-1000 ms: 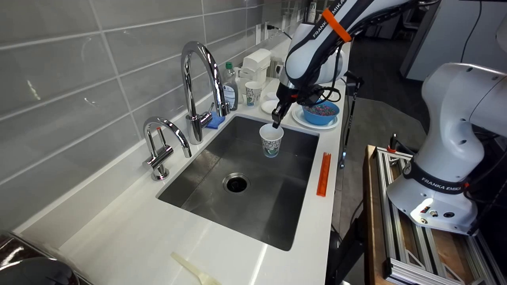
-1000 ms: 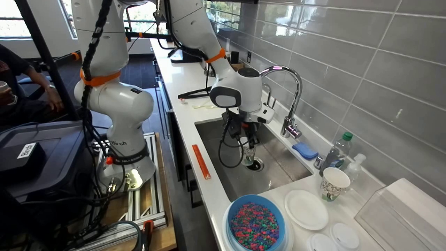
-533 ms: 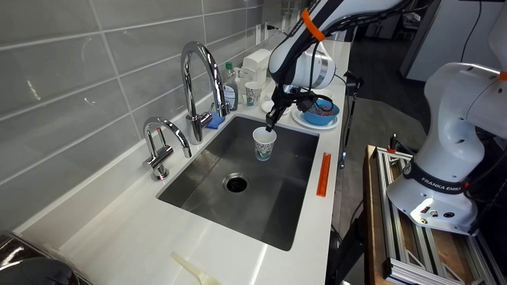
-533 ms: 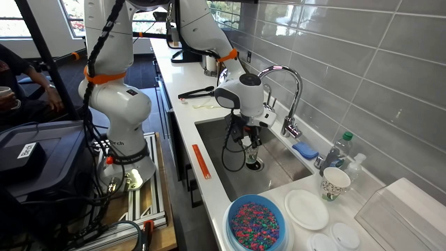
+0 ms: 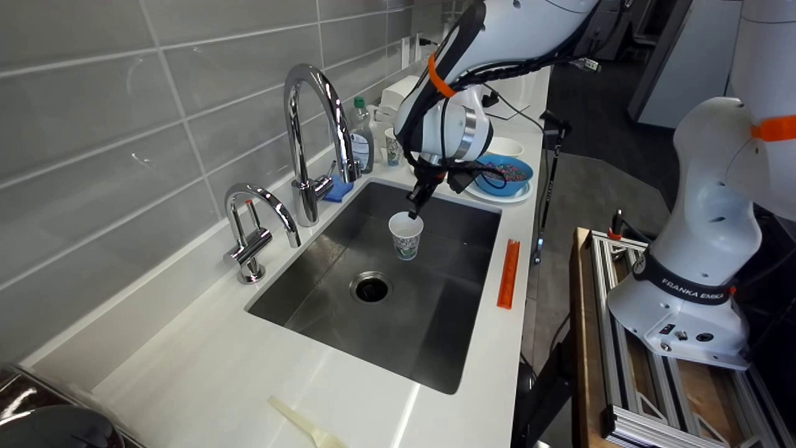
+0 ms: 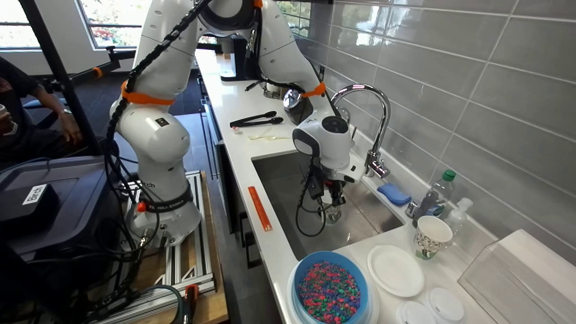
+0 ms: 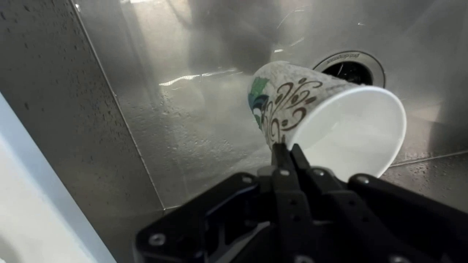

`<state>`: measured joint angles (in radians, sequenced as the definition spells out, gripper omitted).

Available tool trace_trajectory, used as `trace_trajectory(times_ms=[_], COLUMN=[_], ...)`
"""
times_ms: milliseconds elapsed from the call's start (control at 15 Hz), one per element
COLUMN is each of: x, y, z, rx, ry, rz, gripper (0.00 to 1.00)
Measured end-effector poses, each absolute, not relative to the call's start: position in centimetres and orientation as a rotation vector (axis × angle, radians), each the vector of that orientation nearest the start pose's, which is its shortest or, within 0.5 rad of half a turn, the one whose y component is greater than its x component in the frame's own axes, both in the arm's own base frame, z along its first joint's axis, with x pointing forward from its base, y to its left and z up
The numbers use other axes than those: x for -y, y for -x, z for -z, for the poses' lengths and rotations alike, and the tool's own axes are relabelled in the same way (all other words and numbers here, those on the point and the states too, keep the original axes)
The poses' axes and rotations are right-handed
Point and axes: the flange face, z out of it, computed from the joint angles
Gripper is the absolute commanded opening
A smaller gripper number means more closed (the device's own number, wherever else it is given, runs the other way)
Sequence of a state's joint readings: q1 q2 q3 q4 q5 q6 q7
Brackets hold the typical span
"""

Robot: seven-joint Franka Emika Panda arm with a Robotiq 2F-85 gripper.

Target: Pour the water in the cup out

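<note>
Wrist view: pinching the cup (image 7: 318, 106) by one side of its rim between clenched jaws, over the sink (image 7: 204, 120), near the drain (image 7: 351, 71). In an exterior view, held roughly upright, open end up, between the faucet (image 5: 299, 155) and an orange strip (image 5: 509, 274) lying on the desk (image 5: 205, 379). Past the sink's far edge, a blue bowl (image 5: 500, 186) on a plate (image 5: 507, 199), and near the tiled wall (image 5: 236, 81), a bottle (image 5: 364, 140) with a green cap.
</note>
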<state>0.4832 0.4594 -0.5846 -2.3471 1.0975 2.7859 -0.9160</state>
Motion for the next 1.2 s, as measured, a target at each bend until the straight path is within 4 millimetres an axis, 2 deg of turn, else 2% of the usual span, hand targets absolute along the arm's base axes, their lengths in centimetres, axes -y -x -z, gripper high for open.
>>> trace_trajectory(times_ms=[467,1000,1200], x=[10.7,13.2,13.7], y=[-48.9,-48.0,-48.2], z=[-17.7,-14.0,-12.7], rx=[-0.220,-0.291,-0.314], ry=[3.032,3.061,3.053], rz=[0.343,0.247,0.228], gripper=[0.01,0.01,0.01])
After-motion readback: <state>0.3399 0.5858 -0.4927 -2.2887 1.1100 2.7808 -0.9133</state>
